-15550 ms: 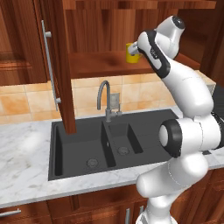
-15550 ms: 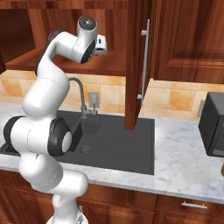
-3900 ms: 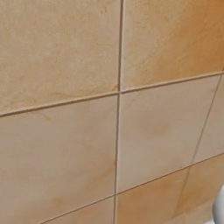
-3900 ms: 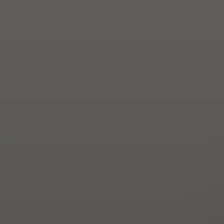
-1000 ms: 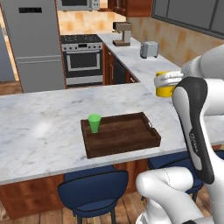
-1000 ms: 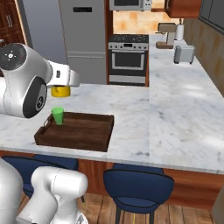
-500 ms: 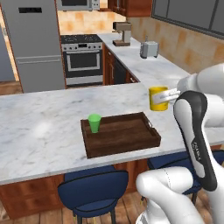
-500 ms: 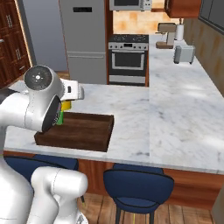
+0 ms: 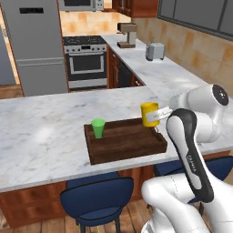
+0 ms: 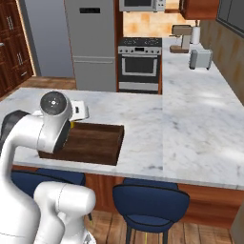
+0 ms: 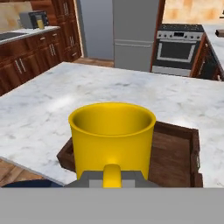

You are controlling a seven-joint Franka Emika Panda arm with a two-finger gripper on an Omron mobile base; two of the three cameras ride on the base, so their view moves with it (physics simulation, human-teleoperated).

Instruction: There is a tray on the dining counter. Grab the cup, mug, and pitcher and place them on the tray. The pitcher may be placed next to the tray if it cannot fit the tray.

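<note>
claw point(image 9: 157, 116) clamped on yellow mug point(image 9: 149, 113) above tray point(image 9: 125, 141), green cup point(image 9: 98, 128) on tray's far corner

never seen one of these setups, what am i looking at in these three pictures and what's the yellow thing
This is a rendered kitchen with a white robot arm on a base that can drive. Two pictures come from cameras riding on that base, behind the arm to its left and right, looking forward over the dining counter, a long marble top with blue stools below. The third comes from a camera on the hand, looking along the gripper.

The yellow thing is the mug. The gripper holds it upright by its handle side, above the right end of the tray; in the hand view the mug looms large because it sits right before the lens.

The dark wooden tray lies on the counter, with the green cup standing at its left end. Behind are a fridge, a stove and a toaster.
</note>
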